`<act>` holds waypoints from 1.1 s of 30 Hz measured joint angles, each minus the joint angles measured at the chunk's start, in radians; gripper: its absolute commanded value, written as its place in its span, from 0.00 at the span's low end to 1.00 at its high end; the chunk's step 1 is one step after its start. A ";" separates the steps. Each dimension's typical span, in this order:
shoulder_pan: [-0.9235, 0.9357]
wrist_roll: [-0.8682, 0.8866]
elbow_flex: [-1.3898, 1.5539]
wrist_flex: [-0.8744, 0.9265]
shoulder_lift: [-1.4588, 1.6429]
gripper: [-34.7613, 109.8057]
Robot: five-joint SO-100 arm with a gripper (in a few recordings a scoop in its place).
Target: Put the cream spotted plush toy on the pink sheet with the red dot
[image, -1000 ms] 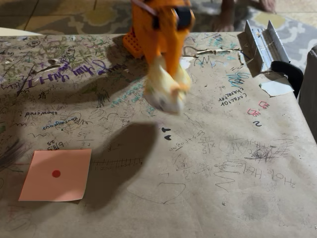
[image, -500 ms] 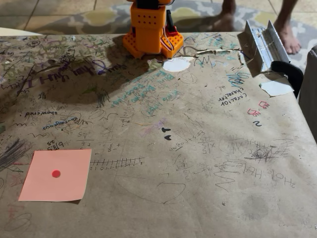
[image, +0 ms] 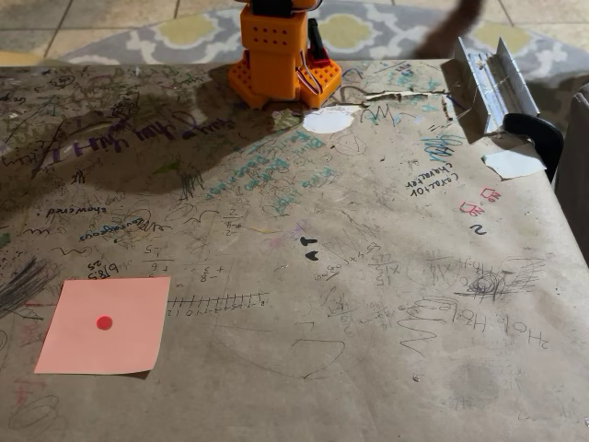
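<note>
i am looking down on the brown paper-covered table [image: 386, 276], scribbled all over with pen marks and writing. only my orange plastic arm base [image: 281, 57] is showing, sitting at the far edge of the table near the middle; my gripper is out of the picture, so i cannot tell whether its jaws are wide, narrow or holding anything. the flat square salmon-pink paper sheet with a small red dot [image: 106, 324] is lying near the front left corner of the table, the dot sitting close to its centre, and nothing is resting on it. i cannot tell where the cream spotted plush toy is. a white paper scrap [image: 329, 121] is lying just in front of my base, and another white scrap [image: 513, 164] is lying at the right edge. a grey metal rail [image: 488, 81] is lying at the far right corner, with a black clamp [image: 537, 132] beside it. a blurred dark shape [image: 451, 28] is crossing the patterned floor beyond the far edge.
</note>
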 measured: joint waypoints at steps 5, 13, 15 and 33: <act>0.074 0.054 -0.330 0.069 -0.425 0.33; 0.150 -0.091 -0.057 -0.247 -0.465 0.36; 0.150 -0.118 0.061 -0.345 -0.448 0.36; 0.072 -0.035 0.838 -0.529 0.144 0.26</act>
